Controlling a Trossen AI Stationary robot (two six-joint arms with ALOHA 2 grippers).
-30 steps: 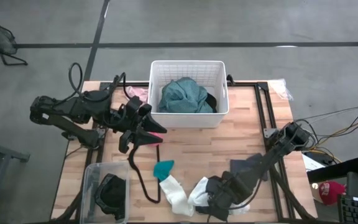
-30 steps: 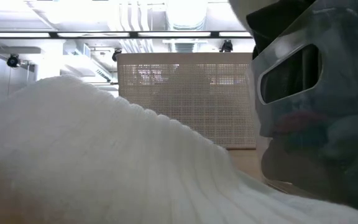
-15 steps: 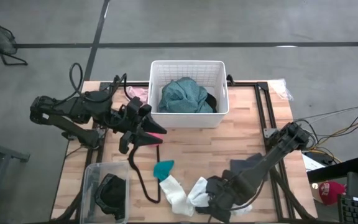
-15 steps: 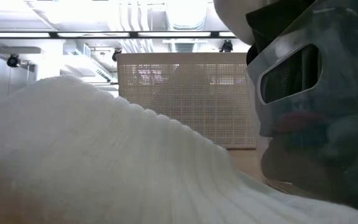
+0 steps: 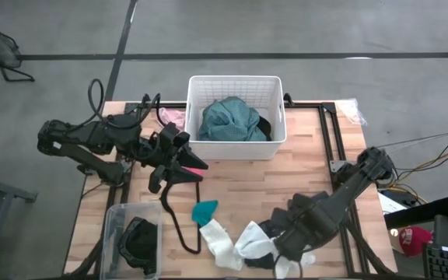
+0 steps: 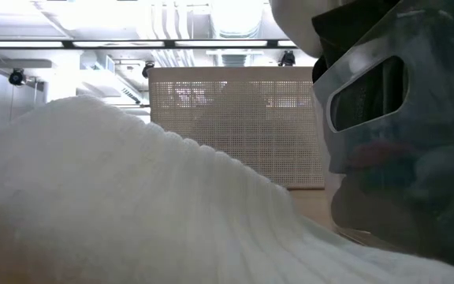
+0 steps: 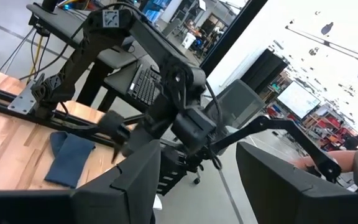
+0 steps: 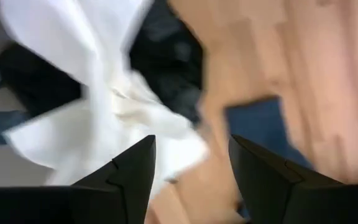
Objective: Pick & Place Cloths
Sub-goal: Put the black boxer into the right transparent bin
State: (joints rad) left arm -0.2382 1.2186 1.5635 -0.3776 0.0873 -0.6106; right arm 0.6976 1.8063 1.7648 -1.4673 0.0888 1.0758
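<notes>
High view: white slotted plastic basket (image 5: 268,148) at top centre of the wooden slatted surface (image 5: 239,183), large teal garment (image 5: 229,120) bunched inside it with a black piece at its right edge. Left tool (image 5: 183,161) sits left of centre, just beside the basket's lower-left corner, a pink bit at its tip; whether it touches that bit, cannot tell. Small teal bit (image 5: 204,210) lies below centre, beside a thin black cord loop (image 5: 173,222). White socks (image 5: 236,246) lie along the bottom edge. Right tool (image 5: 282,247) is bottom centre-right, over dark grey pieces (image 5: 306,206), above the socks' right end. Clear plastic bin (image 5: 112,233) at bottom left holds a black piece.

Low view: ribbed white sock fabric fills the left and bottom; clear bin at right; basket in the centre background.

Left wrist view: left tool (image 7: 197,171) spread, nothing between the fingers; right arm and a blue-grey piece beyond.

Right wrist view: right tool (image 8: 191,162) spread, empty, over white sock, black piece and surface.
</notes>
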